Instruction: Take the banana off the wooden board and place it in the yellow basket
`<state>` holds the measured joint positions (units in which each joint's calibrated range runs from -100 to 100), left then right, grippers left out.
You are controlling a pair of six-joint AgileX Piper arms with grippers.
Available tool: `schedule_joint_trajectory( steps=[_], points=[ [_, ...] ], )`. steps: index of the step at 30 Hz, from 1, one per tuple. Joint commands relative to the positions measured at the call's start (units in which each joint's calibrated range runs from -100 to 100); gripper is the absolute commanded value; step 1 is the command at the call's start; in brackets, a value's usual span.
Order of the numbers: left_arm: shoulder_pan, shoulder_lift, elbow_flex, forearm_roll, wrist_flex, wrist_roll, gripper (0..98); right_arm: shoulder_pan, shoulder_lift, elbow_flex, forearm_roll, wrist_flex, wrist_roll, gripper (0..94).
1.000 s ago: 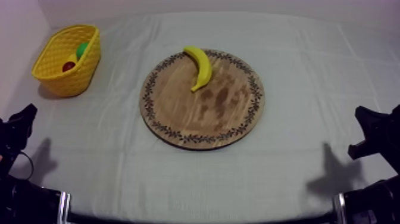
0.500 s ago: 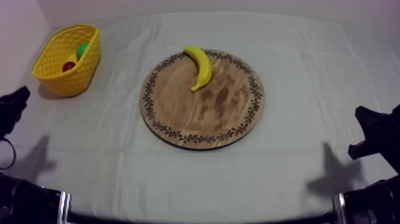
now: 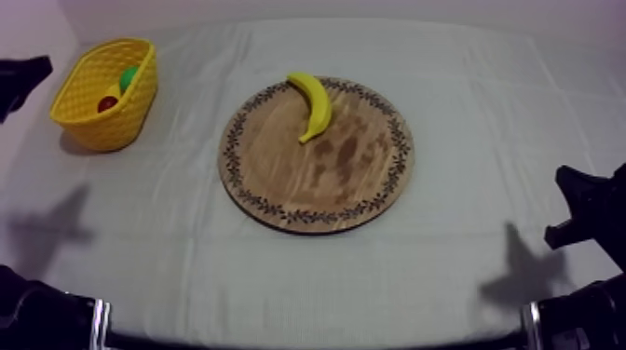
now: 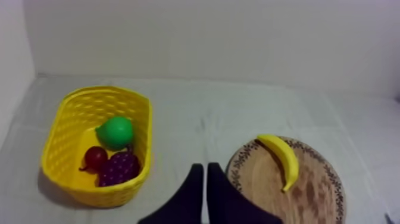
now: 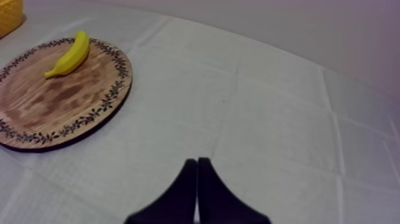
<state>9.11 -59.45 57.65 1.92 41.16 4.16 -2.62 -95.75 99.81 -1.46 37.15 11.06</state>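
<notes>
The banana (image 3: 312,104) is plain yellow and curved. It lies flat on the far part of the wooden board (image 3: 317,186), one end at the patterned rim and the other pointing toward the board's middle. The board is round and lies flat at the centre of the worktop (image 3: 484,121). The yellow basket (image 3: 110,130), of openwork plastic, stands upright at the far left, well apart from the board.

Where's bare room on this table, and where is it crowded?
Bare cloth right of the wooden board and in front of it; the board's near half is free, away from the banana. The yellow basket is crowded with fruit.
</notes>
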Motion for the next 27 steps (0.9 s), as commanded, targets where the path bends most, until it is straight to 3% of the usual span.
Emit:
schedule_joint_trajectory(
  steps=[1, 18, 27],
  points=[
    [1.34, 8.65, -6.45, -0.03, 1.19, -0.29, 0.0, 0.01, 0.0, -0.03, -0.03, 0.03, 0.0, 0.4],
    [11.37, 38.32, -32.07, -1.01, 8.82, 0.55, 0.2, 0.01, 0.0, -0.03, -0.03, 0.03, 0.0, 0.4],
    [15.53, 52.61, -47.42, -1.97, 17.74, 2.68, 1.4, 0.01, 0.0, -0.03, -0.03, 0.03, 0.0, 0.4]
  ],
)
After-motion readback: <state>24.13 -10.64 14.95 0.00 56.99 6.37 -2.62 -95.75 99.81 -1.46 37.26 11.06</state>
